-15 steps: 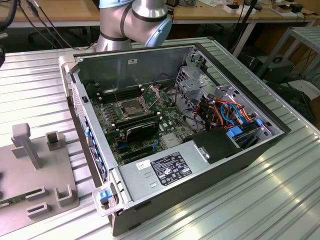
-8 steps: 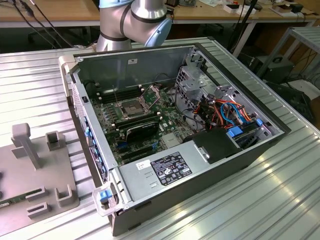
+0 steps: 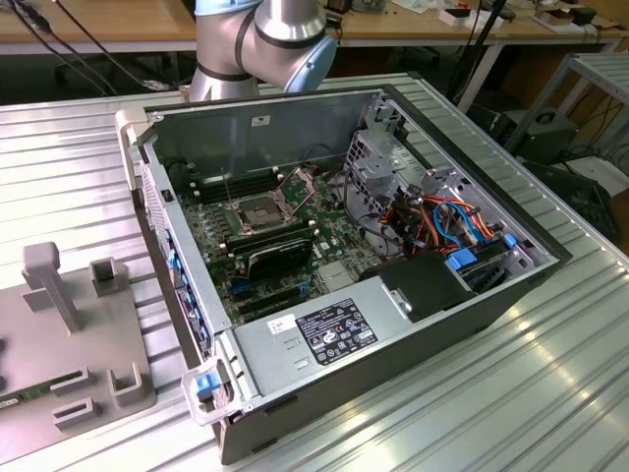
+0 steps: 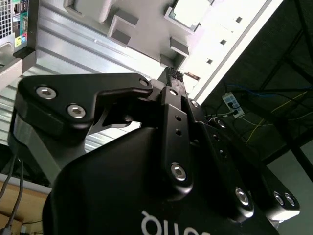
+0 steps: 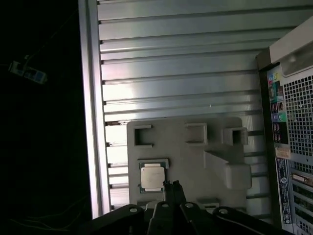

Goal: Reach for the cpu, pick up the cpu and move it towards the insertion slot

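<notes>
Cpu (image 5: 152, 177): not yet picked up, lying flat in the grey fixture plate (image 5: 215, 142) on the worktop (image 5: 171, 49); hand (image 5: 171, 185) empty, fingertips together, well above it; insertion slot (image 3: 257, 211) well apart in the computer case (image 3: 246, 123).

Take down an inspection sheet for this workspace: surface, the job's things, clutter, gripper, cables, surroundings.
Surface: ribbed silver aluminium table carrying an open black computer case and a grey moulded fixture plate.
Job's things: small pale silvery square cpu lies in a recess of the fixture plate; silver-framed square insertion slot sits on the green motherboard inside the case.
Clutter: nothing seen.
Gripper: black gripper hangs high above the fixture plate, fingertips together, holding nothing.
Cables: orange and blue cables bundled inside the case.
Surroundings: wooden bench behind the table.
</notes>
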`<state>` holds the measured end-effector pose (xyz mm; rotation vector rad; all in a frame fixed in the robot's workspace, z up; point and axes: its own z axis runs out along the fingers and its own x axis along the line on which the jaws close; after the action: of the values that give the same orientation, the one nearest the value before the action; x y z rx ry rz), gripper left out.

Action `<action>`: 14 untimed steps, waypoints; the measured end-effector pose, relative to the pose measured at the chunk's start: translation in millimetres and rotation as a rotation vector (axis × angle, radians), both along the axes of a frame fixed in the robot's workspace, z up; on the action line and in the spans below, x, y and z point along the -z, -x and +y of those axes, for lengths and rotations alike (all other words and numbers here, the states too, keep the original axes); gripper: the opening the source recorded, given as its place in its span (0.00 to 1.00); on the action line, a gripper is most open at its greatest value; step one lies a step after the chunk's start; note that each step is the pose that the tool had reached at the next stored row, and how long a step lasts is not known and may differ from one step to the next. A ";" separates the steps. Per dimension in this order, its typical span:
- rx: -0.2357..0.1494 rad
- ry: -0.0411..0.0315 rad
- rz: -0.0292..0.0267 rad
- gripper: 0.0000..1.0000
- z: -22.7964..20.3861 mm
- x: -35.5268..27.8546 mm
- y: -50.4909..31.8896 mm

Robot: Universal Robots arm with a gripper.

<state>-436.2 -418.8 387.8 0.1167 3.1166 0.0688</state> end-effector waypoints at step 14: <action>0.000 -0.0001 0.0001 0.11 -2.8 1.1 31.5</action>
<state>-467.7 -421.6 386.8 0.1167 3.1166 0.0690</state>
